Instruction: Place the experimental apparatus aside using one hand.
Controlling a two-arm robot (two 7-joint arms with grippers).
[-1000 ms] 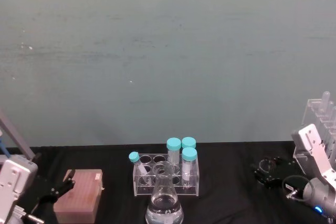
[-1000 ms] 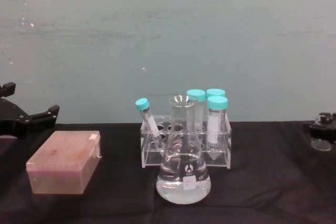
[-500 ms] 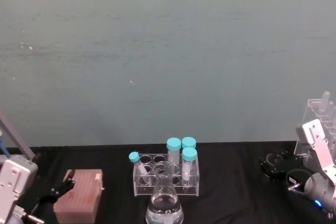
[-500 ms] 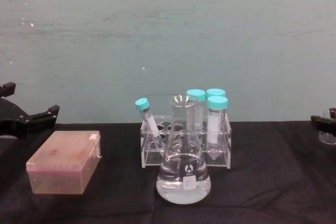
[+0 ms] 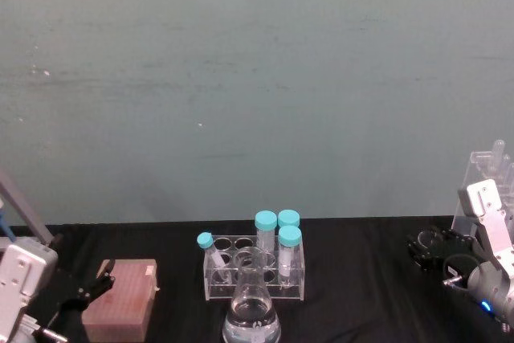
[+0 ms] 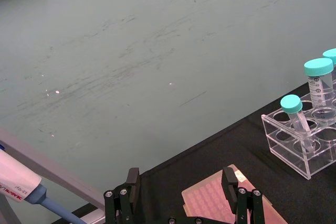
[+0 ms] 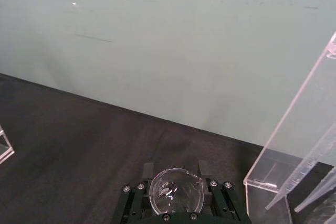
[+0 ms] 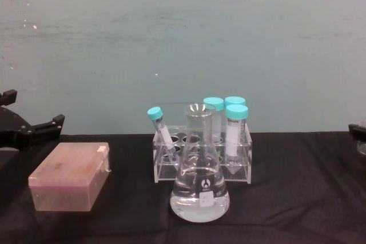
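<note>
Conical flask [image 8: 200, 182] with clear liquid stood nearest, front centre of black counter [image 8: 297, 198]. Just behind it, clear rack [image 8: 201, 161] of teal-capped tubes. Pink box [image 8: 70, 176] at left; left tool [image 6: 181, 183] near it, fingers apart, holding nothing. Far right, right tool [image 5: 431, 251] clamped on small beaker [image 7: 176, 191], near tall acrylic stand [image 5: 502, 168].

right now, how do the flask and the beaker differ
The flask stands free on the table, mid front; the beaker sits clamped in the right pincer, far right. The flask is tall and narrow-necked; the beaker small and wide-mouthed. The flask holds clear liquid; the beaker shows none. Both are clear glass. Left pincer parked open.
</note>
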